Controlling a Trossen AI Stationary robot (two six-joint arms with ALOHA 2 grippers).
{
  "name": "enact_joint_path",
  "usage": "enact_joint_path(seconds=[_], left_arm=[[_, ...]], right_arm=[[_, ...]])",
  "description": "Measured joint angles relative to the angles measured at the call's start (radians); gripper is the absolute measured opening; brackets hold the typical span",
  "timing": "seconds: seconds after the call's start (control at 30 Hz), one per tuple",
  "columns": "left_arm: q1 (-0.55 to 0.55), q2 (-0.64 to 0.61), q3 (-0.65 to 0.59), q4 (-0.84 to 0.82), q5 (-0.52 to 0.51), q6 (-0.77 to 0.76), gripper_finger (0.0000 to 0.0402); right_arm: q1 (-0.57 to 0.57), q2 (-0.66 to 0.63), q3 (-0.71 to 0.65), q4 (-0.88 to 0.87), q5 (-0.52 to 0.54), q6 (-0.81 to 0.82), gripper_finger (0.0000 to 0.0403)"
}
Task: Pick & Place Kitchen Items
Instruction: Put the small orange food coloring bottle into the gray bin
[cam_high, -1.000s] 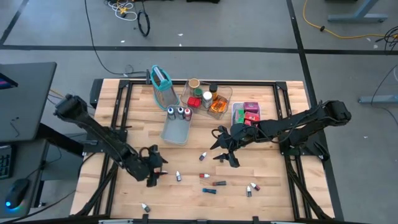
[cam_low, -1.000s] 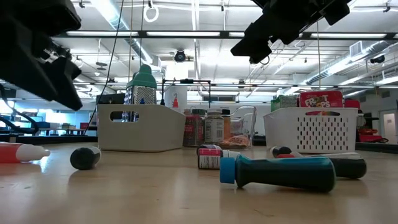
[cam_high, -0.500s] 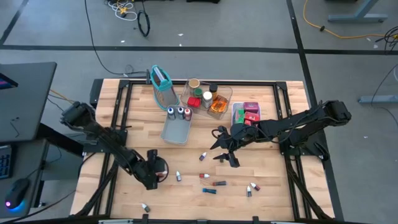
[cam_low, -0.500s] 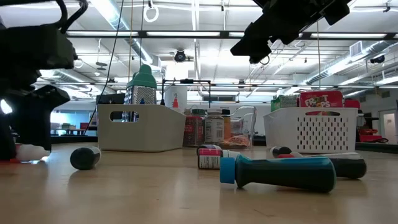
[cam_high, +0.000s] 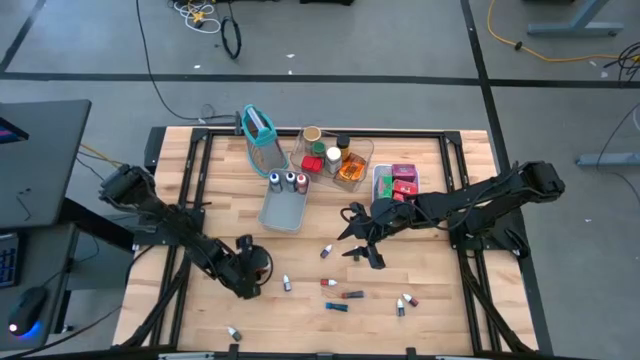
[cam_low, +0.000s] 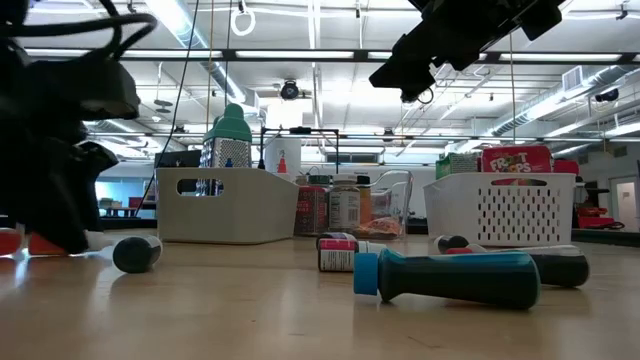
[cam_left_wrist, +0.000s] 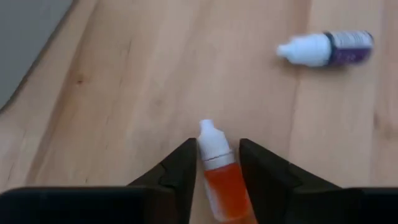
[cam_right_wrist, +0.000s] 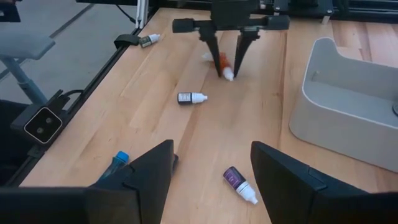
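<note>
Only one text was partly legible: large letters reading roughly "Froot" on a red cereal box (cam_low: 516, 159) standing in the white basket (cam_low: 500, 212). Bottle labels stayed unreadable.

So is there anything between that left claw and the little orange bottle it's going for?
Nothing visible. The left gripper is down at the table with the orange bottle lying directly between its fingers. The purple-labelled bottle lies well apart.
</note>
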Motion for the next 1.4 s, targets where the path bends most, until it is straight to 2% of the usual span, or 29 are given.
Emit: enact_joint_path(seconds=[0.2,0.4,0.5,0.6,0.8,0.9,1.0,1.13,1.23,1.4], left_arm=[[0.061,0.0,0.0,0.003,-0.001,-0.023,0.008],[0.133,0.0,0.0,0.03,-0.072,-0.054,0.0085],[0.162,0.0,0.012,0.075,-0.102,-0.001,0.0091],[0.195,0.0,0.049,0.107,-0.141,0.099,0.0079],[0.263,0.0,0.175,0.1,-0.224,0.285,0.0076],[0.297,-0.001,0.253,0.048,-0.309,0.339,0.0082],[0.357,-0.001,0.332,-0.063,-0.33,0.352,0.0089],[0.469,-0.002,0.37,-0.167,-0.249,0.313,0.008],[0.556,-0.002,0.344,-0.176,-0.146,0.284,0.0079],[0.662,-0.002,0.26,-0.144,0.025,0.257,0.0099]], right_arm=[[0.0,0.0,0.0,0.0,0.0,0.0,0.0223],[0.0,0.0,0.0,0.0,0.0,0.0,0.0223],[0.0,0.0,0.0,0.001,0.0,-0.005,0.0223],[0.0,0.0,0.0,0.001,0.0,-0.024,0.0223],[0.0,0.0,0.0,0.009,0.0,-0.027,0.0223],[0.0,0.0,0.0,0.009,0.0,-0.028,0.0223],[0.0,0.0,0.0,0.009,0.0,-0.031,0.0223],[0.0,0.0,0.0,0.009,0.0,-0.031,0.0223],[0.0,0.0,0.0,0.009,0.0,-0.031,0.0223],[0.0,0.0,0.0,0.008,0.0,-0.031,0.0223]])
